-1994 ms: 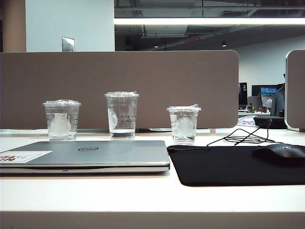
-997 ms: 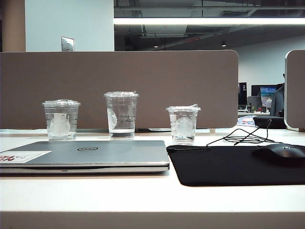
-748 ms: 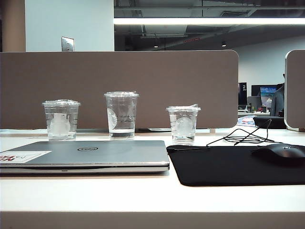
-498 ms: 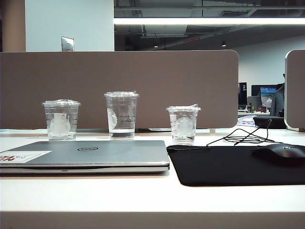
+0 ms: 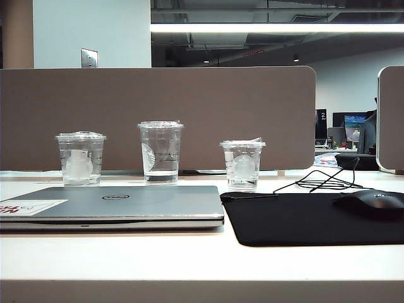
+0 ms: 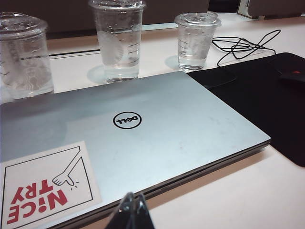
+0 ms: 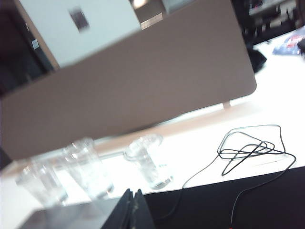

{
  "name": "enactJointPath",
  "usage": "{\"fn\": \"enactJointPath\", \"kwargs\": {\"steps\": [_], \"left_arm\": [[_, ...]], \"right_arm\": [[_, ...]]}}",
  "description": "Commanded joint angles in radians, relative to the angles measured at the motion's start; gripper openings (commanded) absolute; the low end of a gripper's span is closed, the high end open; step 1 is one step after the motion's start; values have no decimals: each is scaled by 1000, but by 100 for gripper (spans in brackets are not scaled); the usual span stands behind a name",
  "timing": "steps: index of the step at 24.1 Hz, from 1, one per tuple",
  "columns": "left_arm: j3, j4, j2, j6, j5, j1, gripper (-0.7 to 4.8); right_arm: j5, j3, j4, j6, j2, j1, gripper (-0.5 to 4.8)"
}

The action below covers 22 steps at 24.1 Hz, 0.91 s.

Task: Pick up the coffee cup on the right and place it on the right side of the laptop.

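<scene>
The coffee cup (image 5: 243,165) is the short clear cup with a round white emblem. It stands upright behind the right end of the closed silver laptop (image 5: 126,203), at the far corner of the black mouse pad. Neither gripper shows in the exterior view. In the left wrist view my left gripper (image 6: 135,198) is shut and empty, hovering off the laptop's (image 6: 143,129) near edge, far from the coffee cup (image 6: 196,38). The right wrist view is blurred. My right gripper (image 7: 133,193) is shut and empty there, apart from the coffee cup (image 7: 150,162).
A taller lined cup (image 5: 161,151) and another short cup (image 5: 81,158) stand behind the laptop. A black mouse pad (image 5: 303,221) lies right of the laptop with a mouse (image 5: 372,203) on it. A tangled black cable (image 5: 328,182) lies behind the pad. A brown partition (image 5: 158,113) closes the back.
</scene>
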<state>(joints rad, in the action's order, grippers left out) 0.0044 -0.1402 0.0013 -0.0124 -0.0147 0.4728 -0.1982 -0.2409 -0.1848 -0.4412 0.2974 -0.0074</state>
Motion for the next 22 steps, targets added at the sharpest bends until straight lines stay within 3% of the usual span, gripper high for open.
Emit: {"fn": "enactJointPath", "kwargs": {"steps": [1,2,4,7,8,15,22], "left_arm": [[3,6,0,4,0,-1,-5],[3,6,0,4,0,-1,-5],[3,7,0,4,0,-1,-5],[3,8,0,4,0,-1,-5],[3,8,0,4,0,-1,-5],[3,15,0,4,0,-1,-5],[3,14,0,4,0,-1,-5]], "right_arm": [[-103,-89,-165,100,202,2,0],[-128,-122,-197,114,292,3,9],[-162,-182,-229,134,442,5,113],[-187,-288,-239,194,705,30,443],[-186,-317,-239,217,775,42,479],[-210,-583,-323,456,1339,185,479],[-135,-743,-377,606,1566,232,479]]}}
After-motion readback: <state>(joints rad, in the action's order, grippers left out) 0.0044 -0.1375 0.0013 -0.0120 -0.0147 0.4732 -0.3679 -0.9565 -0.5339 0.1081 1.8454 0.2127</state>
